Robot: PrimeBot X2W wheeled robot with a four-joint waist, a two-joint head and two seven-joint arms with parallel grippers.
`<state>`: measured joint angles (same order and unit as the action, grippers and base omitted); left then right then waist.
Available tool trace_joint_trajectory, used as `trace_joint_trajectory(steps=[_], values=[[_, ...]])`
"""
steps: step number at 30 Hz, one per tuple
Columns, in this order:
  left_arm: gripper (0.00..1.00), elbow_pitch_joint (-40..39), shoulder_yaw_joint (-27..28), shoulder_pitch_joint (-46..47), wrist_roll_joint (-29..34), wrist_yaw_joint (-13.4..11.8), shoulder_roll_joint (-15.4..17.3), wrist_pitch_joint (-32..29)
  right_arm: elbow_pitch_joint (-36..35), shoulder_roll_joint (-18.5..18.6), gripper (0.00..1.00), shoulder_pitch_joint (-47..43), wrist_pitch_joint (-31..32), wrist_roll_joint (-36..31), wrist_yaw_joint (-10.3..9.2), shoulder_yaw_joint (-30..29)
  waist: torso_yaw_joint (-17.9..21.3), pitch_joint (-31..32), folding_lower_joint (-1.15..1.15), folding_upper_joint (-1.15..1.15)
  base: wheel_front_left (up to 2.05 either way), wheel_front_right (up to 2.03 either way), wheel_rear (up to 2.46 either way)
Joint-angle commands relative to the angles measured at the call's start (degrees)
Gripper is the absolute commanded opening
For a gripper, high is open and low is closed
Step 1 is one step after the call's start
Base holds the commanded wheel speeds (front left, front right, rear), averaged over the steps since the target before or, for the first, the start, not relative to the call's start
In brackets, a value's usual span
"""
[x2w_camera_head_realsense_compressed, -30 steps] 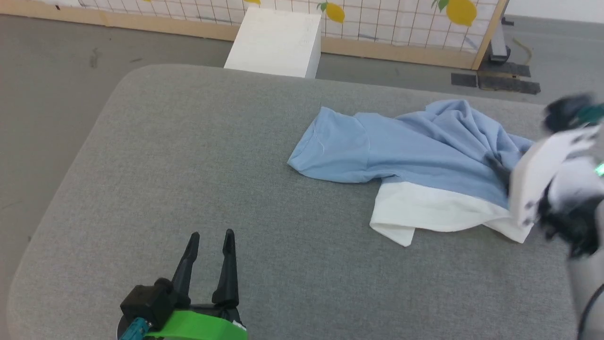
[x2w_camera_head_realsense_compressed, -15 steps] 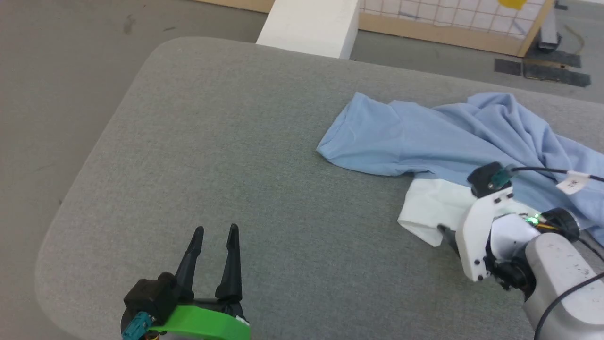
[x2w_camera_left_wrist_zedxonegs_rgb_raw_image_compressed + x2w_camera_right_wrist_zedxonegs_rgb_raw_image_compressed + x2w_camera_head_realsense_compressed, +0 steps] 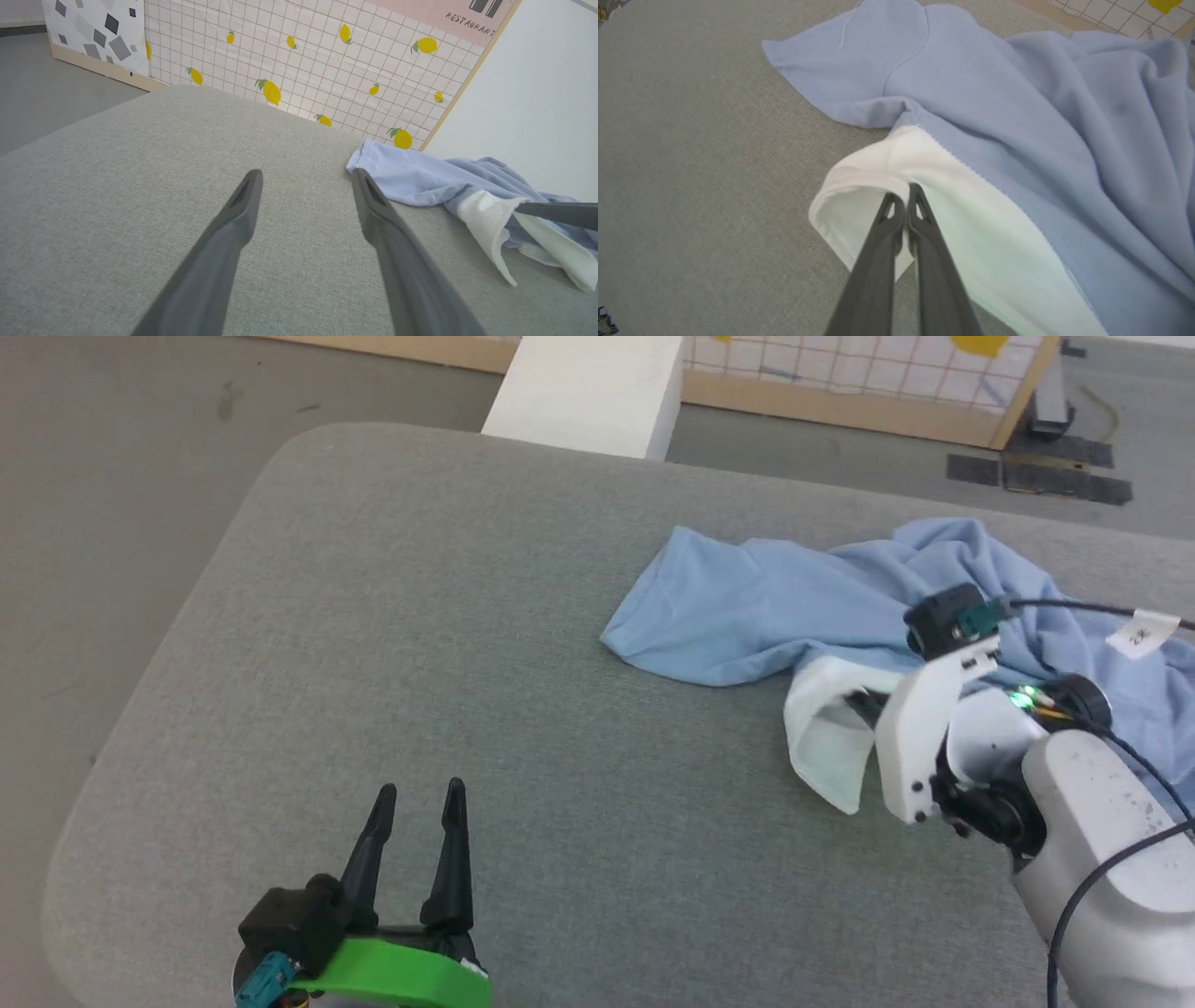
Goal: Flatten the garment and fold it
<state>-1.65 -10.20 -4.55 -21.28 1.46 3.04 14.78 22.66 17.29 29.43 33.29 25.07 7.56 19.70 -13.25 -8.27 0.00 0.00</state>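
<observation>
The garment (image 3: 747,607), a light blue shirt with a white collar (image 3: 826,747), lies crumpled on the right half of the grey padded table (image 3: 420,616). My right gripper (image 3: 854,700) is shut on the collar's edge and holds it raised off the table. In the right wrist view the closed fingertips (image 3: 902,192) pinch the white fabric, with the blue garment (image 3: 994,93) spread beyond. My left gripper (image 3: 418,795) hovers open and holding nothing near the table's front left, well apart from the shirt. The left wrist view has its spread fingers (image 3: 306,175) and the garment (image 3: 411,177) to the right.
A white box (image 3: 588,392) stands on the floor just beyond the table's far edge. Behind it runs a wood-framed screen with a lemon print (image 3: 303,56). The table's left half is bare grey fabric with a rounded corner.
My right gripper has come in from the right to the white collar, shut on it and raised it. The head camera shifted. The left gripper stayed put.
</observation>
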Motion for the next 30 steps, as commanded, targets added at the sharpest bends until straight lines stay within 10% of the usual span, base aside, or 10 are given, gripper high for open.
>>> trace_joint_trajectory(steps=[1,19,21,22,23,30], values=[[1.00,0.12,0.10,0.58,-0.61,0.03,-0.16,0.22,-2.02,-0.34,0.00,0.71,0.23,1.89,-0.08,0.45,1.46,1.13,0.00,0.00,0.00,0.00,0.00],[1.00,0.15,0.77,-0.55,-0.81,0.64,-0.16,0.22,-33.57,2.49,0.00,-32.91,27.55,20.15,-0.08,6.70,4.85,1.54,0.00,0.00,0.00,0.00,0.00],[1.00,0.47,0.72,-0.45,-0.74,0.74,-0.16,0.22,-33.67,1.58,0.20,-34.51,26.79,18.66,-0.08,5.33,5.12,1.54,0.00,0.00,0.00,0.00,0.00],[1.00,0.63,0.74,-0.43,-0.74,0.75,-0.16,0.22,-33.63,1.30,0.47,-34.78,26.41,17.41,-0.08,4.91,5.30,1.69,0.00,0.00,0.00,0.00,0.00],[1.00,0.75,0.76,-0.47,-0.76,0.74,-0.16,0.22,-33.60,0.88,1.00,-34.76,25.66,16.32,-0.08,4.32,5.46,1.87,0.00,0.00,0.00,0.00,0.00],[1.00,1.28,1.03,-1.52,-0.22,1.06,-0.16,0.22,-35.41,-5.73,1.00,-31.55,19.32,13.41,-0.08,-3.02,7.26,4.46,0.00,0.00,0.00,0.00,0.00]])
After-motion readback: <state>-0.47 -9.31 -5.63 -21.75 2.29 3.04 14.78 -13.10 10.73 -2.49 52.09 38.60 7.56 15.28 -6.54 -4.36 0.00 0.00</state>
